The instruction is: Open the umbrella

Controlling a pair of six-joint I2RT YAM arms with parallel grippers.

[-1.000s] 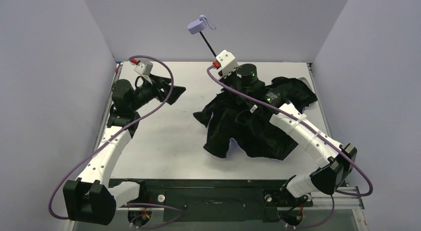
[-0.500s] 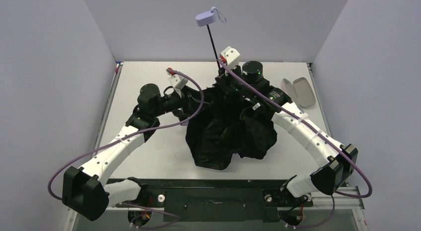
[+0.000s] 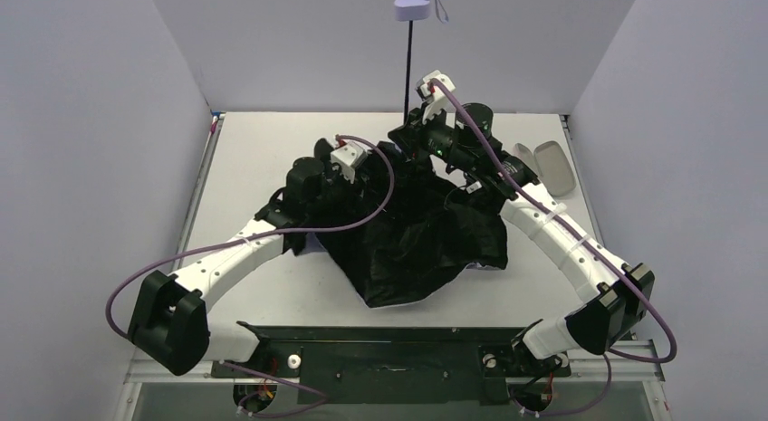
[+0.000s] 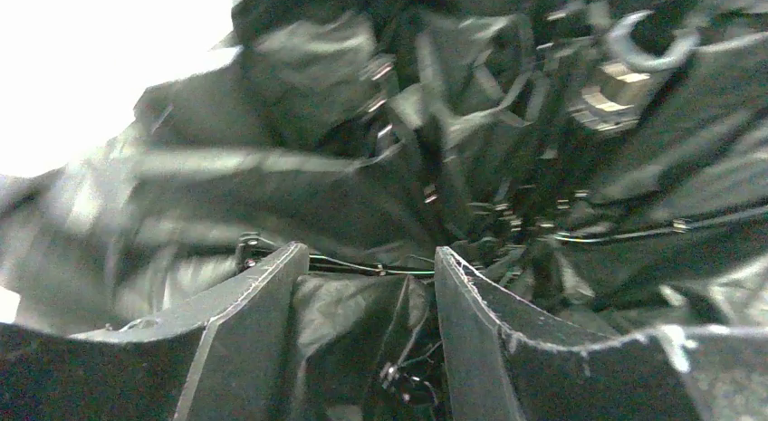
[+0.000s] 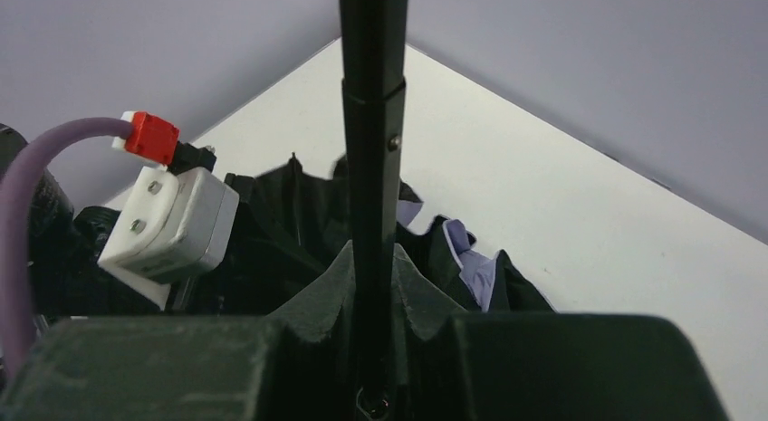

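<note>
The umbrella lies upside down on the table with its black underside [image 3: 417, 244] facing up, half collapsed. Its thin black shaft [image 3: 408, 68] stands nearly upright, with the small lavender handle [image 3: 414, 6] and strap at the top. My right gripper [image 3: 409, 136] is shut on the shaft low down; in the right wrist view the shaft [image 5: 373, 149] runs up between the fingers. My left gripper [image 3: 367, 181] is open and pushed into the canopy from the left; in the left wrist view its fingers [image 4: 249, 321] have black fabric and ribs [image 4: 362, 312] between them.
A pale oval hinged case [image 3: 545, 163] lies open at the back right of the table. Grey walls enclose the table on three sides. The black rail with the arm bases runs along the near edge [image 3: 389, 349].
The right gripper has swung the shaft from a leftward tilt to nearly upright, raising the handle. The left arm has moved right from the back left into the canopy. The canopy has bunched toward the middle.
</note>
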